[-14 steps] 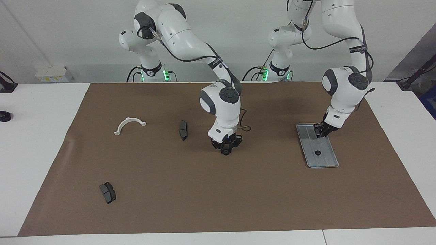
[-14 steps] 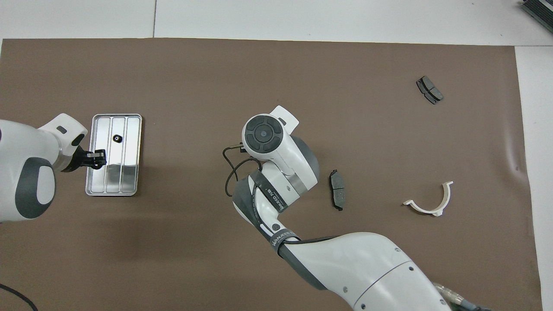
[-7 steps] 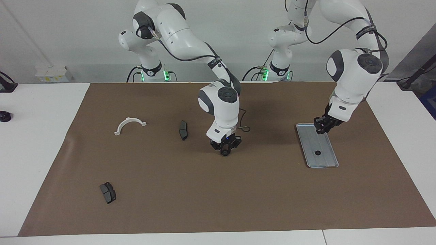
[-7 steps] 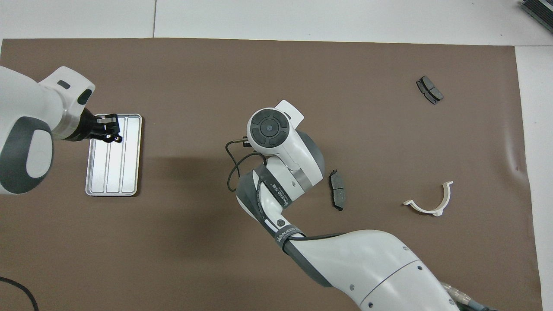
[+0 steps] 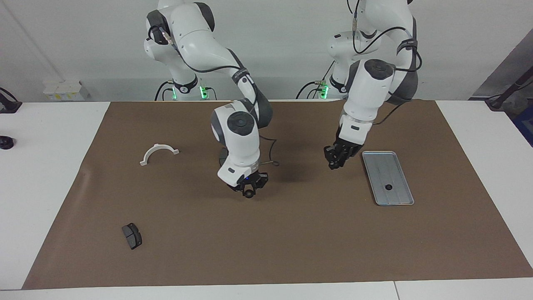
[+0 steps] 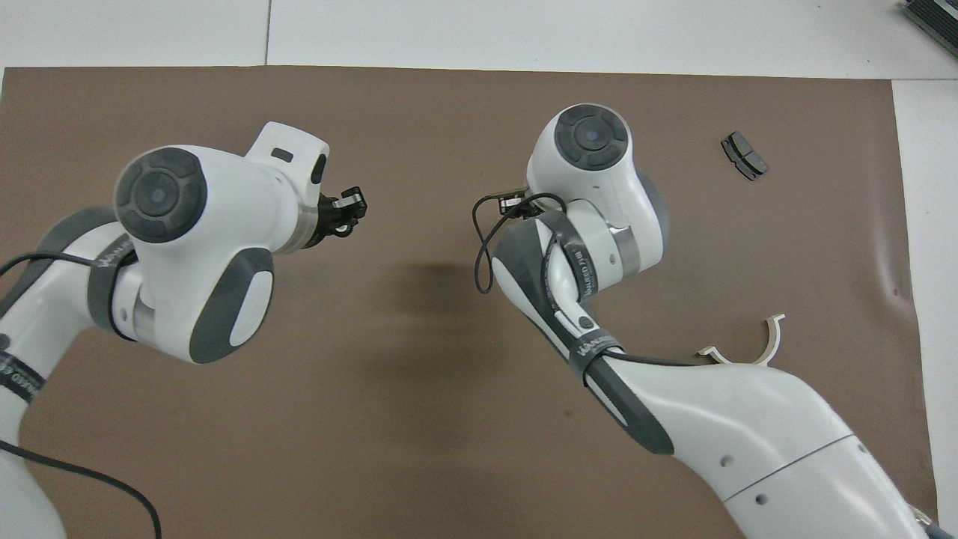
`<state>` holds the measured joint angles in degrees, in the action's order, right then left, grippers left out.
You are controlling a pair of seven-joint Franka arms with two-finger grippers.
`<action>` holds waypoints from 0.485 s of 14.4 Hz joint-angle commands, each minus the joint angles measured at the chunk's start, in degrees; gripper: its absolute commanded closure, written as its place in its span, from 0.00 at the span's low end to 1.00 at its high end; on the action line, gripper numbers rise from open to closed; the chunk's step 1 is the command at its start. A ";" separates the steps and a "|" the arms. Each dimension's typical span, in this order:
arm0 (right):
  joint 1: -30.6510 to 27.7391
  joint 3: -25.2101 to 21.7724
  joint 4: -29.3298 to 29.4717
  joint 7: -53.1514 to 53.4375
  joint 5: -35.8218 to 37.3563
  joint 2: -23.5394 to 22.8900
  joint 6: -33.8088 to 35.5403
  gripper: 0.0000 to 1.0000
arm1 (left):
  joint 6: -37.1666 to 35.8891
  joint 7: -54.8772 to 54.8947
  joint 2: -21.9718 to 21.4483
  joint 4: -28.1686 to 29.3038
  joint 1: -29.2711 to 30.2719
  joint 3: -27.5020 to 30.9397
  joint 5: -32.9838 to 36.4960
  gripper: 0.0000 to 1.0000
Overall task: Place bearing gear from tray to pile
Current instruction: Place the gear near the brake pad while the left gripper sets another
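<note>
The silver-grey tray (image 5: 377, 160) lies toward the left arm's end of the mat. A small black bearing gear (image 5: 388, 187) sits on it, in the half farther from the robots. My left gripper (image 5: 337, 160) hangs above the mat beside the tray, toward the table's middle; it also shows in the overhead view (image 6: 346, 213), where my left arm hides the tray. My right gripper (image 5: 248, 191) hangs over the mat's middle, its tip dark and rounded. The pile is scattered: a white half-ring bracket (image 5: 159, 152), one brake pad (image 5: 132, 236), and another mostly hidden by my right arm.
A brown mat (image 5: 291, 241) covers the table's middle, with white table on either side. A small black object (image 5: 6, 143) and a white box (image 5: 64, 89) sit off the mat past the right arm's end.
My left gripper has risen off the tray and swung toward the table's middle. My right gripper has moved toward the right arm's end. The gear on the tray has not moved.
</note>
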<state>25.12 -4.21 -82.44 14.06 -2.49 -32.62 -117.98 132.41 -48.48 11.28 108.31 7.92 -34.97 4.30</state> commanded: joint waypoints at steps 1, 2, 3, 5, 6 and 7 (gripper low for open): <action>-5.68 1.22 -1.58 -7.44 -1.64 3.00 3.45 0.87 | 7.06 -16.23 8.64 -2.04 -2.20 -3.16 11.37 1.00; -7.52 1.22 -1.85 -9.55 -1.64 3.26 4.16 0.87 | 7.69 -21.43 11.72 -2.75 -2.29 -5.87 16.39 1.00; -9.28 1.14 -2.72 -11.40 -1.46 3.44 4.08 0.87 | 7.69 -26.18 15.67 -3.63 -2.99 -7.38 22.01 1.00; -12.62 1.05 -5.79 -14.74 -0.85 4.58 3.20 0.87 | 8.22 -40.21 22.53 -6.61 -5.28 -7.66 38.06 0.95; -14.73 1.05 -6.85 -16.50 -0.76 4.85 3.02 0.87 | 8.31 -45.60 24.91 -7.93 -5.37 -8.96 44.24 0.87; -16.40 0.96 -7.47 -17.82 -0.50 5.20 3.02 0.87 | 8.13 -47.57 26.24 -8.29 -5.28 -10.28 46.39 0.80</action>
<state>12.12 -4.24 -85.77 -0.58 -2.97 -30.04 -113.74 140.72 -90.85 32.40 104.39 2.79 -43.34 44.39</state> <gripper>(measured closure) 0.648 0.648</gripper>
